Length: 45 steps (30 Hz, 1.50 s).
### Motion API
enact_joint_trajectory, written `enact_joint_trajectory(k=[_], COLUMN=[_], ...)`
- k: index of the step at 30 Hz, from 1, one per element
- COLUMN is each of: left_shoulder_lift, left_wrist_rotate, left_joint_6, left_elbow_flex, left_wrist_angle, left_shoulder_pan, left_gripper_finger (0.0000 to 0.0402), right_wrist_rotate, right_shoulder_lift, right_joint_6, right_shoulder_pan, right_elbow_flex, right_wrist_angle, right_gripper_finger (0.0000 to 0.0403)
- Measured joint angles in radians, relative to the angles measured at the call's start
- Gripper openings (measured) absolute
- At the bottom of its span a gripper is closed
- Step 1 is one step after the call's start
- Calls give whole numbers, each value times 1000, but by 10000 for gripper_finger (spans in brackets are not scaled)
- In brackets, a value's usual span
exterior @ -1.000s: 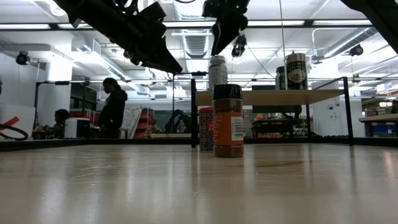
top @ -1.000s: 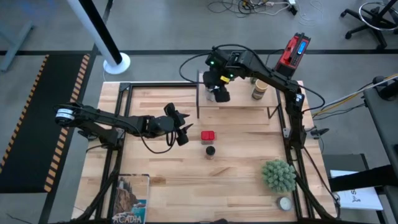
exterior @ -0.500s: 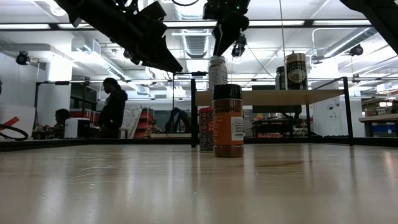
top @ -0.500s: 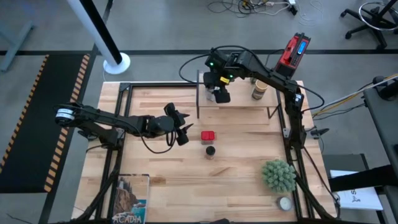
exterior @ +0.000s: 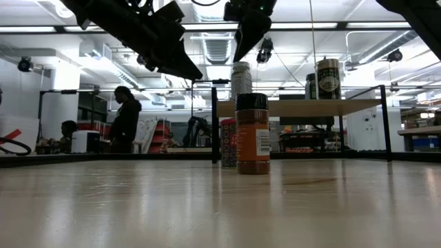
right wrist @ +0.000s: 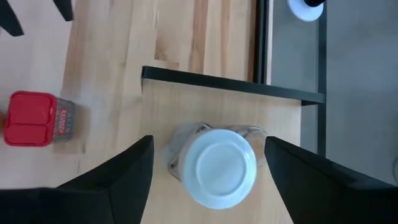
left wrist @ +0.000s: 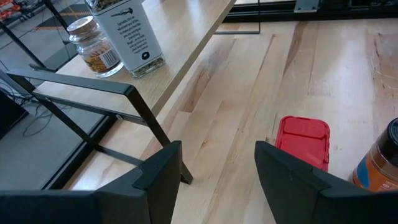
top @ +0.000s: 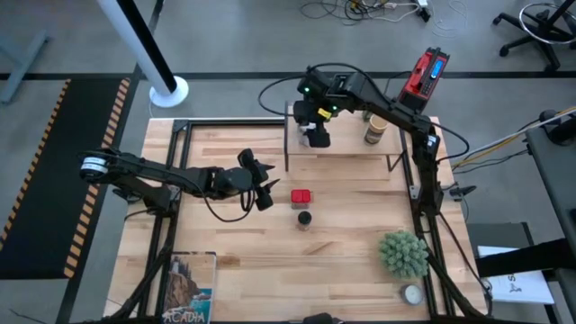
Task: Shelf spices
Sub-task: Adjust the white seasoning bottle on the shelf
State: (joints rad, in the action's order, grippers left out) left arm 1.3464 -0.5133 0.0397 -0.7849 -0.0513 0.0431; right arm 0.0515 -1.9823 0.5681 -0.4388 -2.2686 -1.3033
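Nearest to me on the counter, the black-lidded jar and the red tin stand just beside each other, both waiting for the shelf. My left gripper hangs beside the tin with its fingers spread and empty; I'd come at the tin squarely so the jar next to it doesn't get knocked. Farther back, on the shelf, the white-lidded jar stands upright near the left side panel, and my right gripper sits directly above it, fingers wide apart and clear of the lid. To finish this well I'd lift straight up, no sideways drift, so neither finger clips the lid. At the far right end, two more jars are shelved, well apart from the white-lidded one.
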Motion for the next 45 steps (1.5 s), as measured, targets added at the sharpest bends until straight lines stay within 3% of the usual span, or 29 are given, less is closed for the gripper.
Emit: enact_joint_trajectory(k=[19,33,37,45], left_shoulder_lift=[0,0,0,0], left_wrist_rotate=[2,2,2,2], left_joint_6=[0,0,0,0], left_elbow_flex=[0,0,0,0], left_wrist_angle=[1,1,1,0], left_shoulder_pan=[0,0,0,0], left_gripper_finger=[192,192,192,192], right_wrist_rotate=[27,22,-22,-33], right_shoulder_lift=[0,0,2,2], right_joint_6=[8,-16,-61,-211], right_shoulder_pan=[-18,-20,-19,-17], right_elbow_flex=[55,55,55,55], right_wrist_angle=[6,6,7,8], right_gripper_finger=[269,192,171,164])
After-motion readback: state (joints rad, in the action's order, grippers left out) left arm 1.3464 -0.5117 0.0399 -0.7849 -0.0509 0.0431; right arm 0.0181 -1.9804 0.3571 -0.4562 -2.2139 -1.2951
